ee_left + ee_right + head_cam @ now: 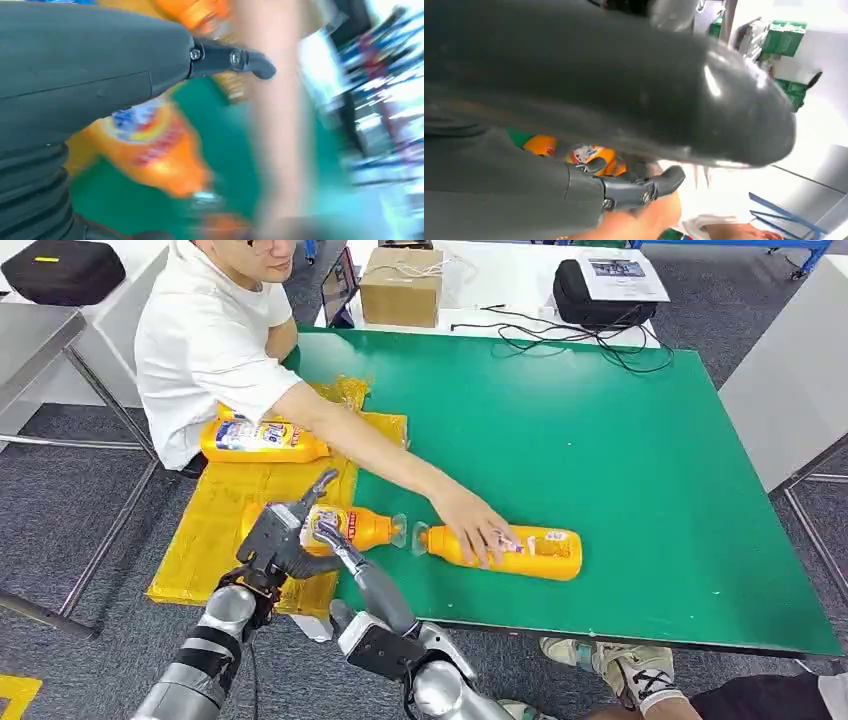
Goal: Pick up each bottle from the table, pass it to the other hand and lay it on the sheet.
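Right hand (345,545): grey, jointed, at the table's near edge, fingers open above the middle bottle (360,527); holding nothing. Left hand (283,537): dark, angular, fingers apart, beside that bottle, holding nothing. Middle bottle: glossy orange plastic, lying half on the crinkled yellow sheet (215,530). Second bottle (262,439): on the sheet's far part, a fourth partly hidden behind it. Third bottle (520,551): on the smooth green table (620,460), under a person's hand (478,527).

Brand name "Tide" legible on a label

The four orange bottles (262,438) (352,527) (520,550) carry blue, white and red labels, their small print too blurred to read; the printed sheet on the black case (608,285) beyond the desk (620,440) is likewise illegible.
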